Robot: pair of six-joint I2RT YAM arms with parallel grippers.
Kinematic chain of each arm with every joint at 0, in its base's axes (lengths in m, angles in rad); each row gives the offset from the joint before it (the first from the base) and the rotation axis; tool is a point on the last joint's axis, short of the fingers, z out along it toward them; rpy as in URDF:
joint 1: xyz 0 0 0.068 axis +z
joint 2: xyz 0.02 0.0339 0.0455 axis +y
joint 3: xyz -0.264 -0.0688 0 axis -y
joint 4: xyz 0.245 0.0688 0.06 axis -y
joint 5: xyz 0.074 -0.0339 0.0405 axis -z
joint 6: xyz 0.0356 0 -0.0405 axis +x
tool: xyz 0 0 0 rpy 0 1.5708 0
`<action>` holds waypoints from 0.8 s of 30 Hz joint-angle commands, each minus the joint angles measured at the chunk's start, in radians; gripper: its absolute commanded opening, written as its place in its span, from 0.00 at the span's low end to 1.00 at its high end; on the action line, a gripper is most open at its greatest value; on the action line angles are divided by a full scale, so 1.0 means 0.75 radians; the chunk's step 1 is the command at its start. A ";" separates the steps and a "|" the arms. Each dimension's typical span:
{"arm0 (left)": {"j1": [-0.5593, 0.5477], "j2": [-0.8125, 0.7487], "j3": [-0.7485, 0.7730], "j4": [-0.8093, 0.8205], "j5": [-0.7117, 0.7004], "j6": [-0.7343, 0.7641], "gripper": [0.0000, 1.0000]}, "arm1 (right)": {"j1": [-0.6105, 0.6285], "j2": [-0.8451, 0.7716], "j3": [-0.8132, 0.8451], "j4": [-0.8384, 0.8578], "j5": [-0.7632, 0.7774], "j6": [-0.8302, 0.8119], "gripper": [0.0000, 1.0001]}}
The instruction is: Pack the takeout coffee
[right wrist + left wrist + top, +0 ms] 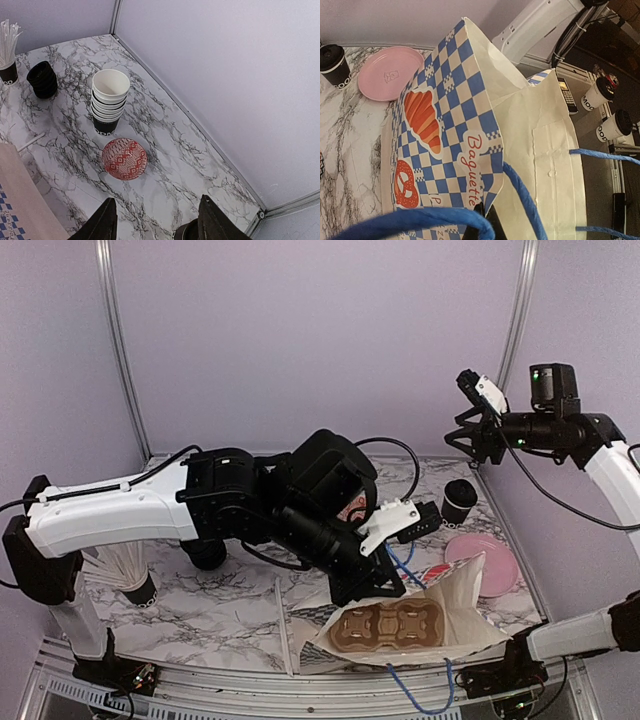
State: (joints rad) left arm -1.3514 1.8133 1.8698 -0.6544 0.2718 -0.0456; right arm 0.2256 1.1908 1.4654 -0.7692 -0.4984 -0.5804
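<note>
Far left of the worktop: straw cup and stack of black lids, neither in play.

Left end effector is clamped tight on the rim of the paper bag, next to the blue handles, holding the mouth open. The bag stands upright at front centre. A cardboard cup carrier sits inside the mouth, wells look empty. Pink plate is just beside the bag.

Takeout coffee stands upright, lid on, on the worktop at back right. It's behind the plate and apart from the bag, so not packed.

Right end effector hangs high above that corner, fingers partway apart with nothing between them. A dark rim at the bottom of its wrist view is probably the coffee below.

My read: prep is done (bag held open, carrier in), main move not begun. Left to do: right arm down, grip the cup, carry it over the plate, seat it in a carrier well, let go.
</note>
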 commanded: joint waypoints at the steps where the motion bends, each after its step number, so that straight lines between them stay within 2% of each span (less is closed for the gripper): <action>1: -0.133 -0.044 0.000 -0.028 -0.226 0.042 0.00 | -0.012 -0.038 -0.027 0.071 0.051 0.053 0.53; 7: -0.289 -0.040 0.012 -0.030 -0.355 0.125 0.00 | -0.012 -0.072 -0.120 0.079 0.021 0.053 0.54; 14: -0.339 -0.050 -0.026 -0.029 -0.355 0.128 0.00 | -0.012 -0.102 -0.274 0.079 0.061 0.033 0.58; 17: -0.340 -0.055 -0.024 -0.030 -0.408 0.137 0.00 | -0.012 -0.105 -0.312 0.081 0.129 0.022 0.63; 21: -0.318 -0.070 -0.032 -0.039 -0.515 0.165 0.00 | -0.012 -0.056 -0.332 0.103 0.328 0.043 0.82; 24: -0.246 -0.091 -0.043 -0.041 -0.525 0.174 0.00 | -0.012 0.069 -0.284 0.061 0.466 0.049 0.86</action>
State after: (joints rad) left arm -1.5944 1.7950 1.8553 -0.6556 -0.0620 0.0612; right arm 0.2249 1.1484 1.2087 -0.7231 -0.3256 -0.5529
